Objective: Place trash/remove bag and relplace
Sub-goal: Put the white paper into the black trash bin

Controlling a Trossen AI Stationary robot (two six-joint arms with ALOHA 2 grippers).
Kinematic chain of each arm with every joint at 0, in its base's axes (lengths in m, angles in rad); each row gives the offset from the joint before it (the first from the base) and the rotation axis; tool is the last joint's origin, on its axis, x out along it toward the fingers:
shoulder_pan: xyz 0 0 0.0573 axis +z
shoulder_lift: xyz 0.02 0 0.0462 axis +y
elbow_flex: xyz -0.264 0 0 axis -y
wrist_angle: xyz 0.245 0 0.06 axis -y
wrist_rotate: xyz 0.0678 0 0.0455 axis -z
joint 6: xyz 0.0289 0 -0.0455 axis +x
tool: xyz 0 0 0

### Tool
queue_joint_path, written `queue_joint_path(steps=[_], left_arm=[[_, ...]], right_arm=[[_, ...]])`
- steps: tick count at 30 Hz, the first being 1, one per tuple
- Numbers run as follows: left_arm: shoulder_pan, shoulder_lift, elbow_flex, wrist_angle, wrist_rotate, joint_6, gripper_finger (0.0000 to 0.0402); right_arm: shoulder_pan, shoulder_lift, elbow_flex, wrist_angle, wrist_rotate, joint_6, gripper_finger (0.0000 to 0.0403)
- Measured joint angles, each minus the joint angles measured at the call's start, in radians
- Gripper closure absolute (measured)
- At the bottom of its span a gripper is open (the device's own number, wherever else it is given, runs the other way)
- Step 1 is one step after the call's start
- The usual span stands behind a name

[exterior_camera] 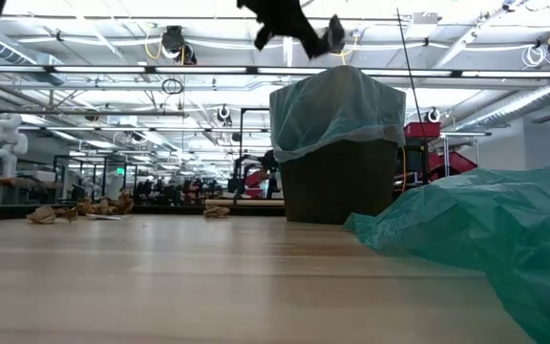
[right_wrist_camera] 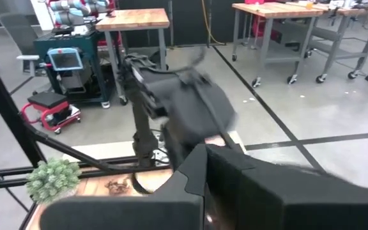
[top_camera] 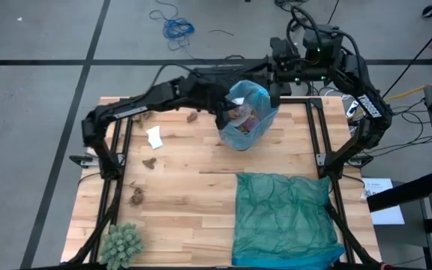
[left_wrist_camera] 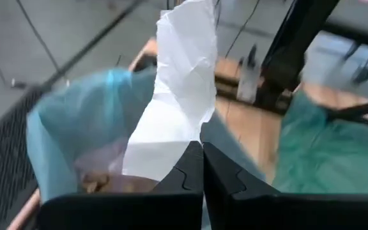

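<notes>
Left gripper point(left_wrist_camera: 202, 167): fingers pinched on a white crumpled paper scrap point(left_wrist_camera: 181, 89), held over the bin mouth, apparently for dropping in
Bin: dark wastebasket lined with a thin translucent sky-blue plastic bag point(top_camera: 247, 112), far centre of the wooden slatted table point(top_camera: 186, 202), brown wads already inside
Right gripper point(top_camera: 276, 96): fingers closed, empty, waiting just right of the bin
Left on table: white scrap point(top_camera: 154, 137), brown paper lumps point(top_camera: 136, 196) on the left
Spare: teal-green plastic bag point(top_camera: 283, 217), near right, likely the replacement

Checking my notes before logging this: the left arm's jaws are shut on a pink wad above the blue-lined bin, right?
Not quite. The left gripper is shut above the blue-lined bin, but it holds a white paper scrap, not a pink wad; the left wrist view shows it.
</notes>
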State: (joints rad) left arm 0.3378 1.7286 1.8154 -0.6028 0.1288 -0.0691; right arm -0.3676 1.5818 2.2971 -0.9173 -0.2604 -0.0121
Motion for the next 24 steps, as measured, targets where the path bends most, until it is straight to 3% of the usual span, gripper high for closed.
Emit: queue_joint_path(steps=[15,18,24], left_arm=[[-0.002,0.023,0.004,-0.017,-0.038,0.005,0.0251],[0.000,-0.008,0.006,-0.073,-0.074,0.023,0.0242],[0.000,-0.097,0.073,-0.384,-0.198,0.023,0.0252]], right_arm=[[0.023,0.000,0.000,0.000,0.000,-0.007,0.0403],[0.023,0.000,0.000,0.000,0.000,-0.007,0.0403],[0.023,-0.001,0.000,-0.004,0.000,-0.012,0.0403]])
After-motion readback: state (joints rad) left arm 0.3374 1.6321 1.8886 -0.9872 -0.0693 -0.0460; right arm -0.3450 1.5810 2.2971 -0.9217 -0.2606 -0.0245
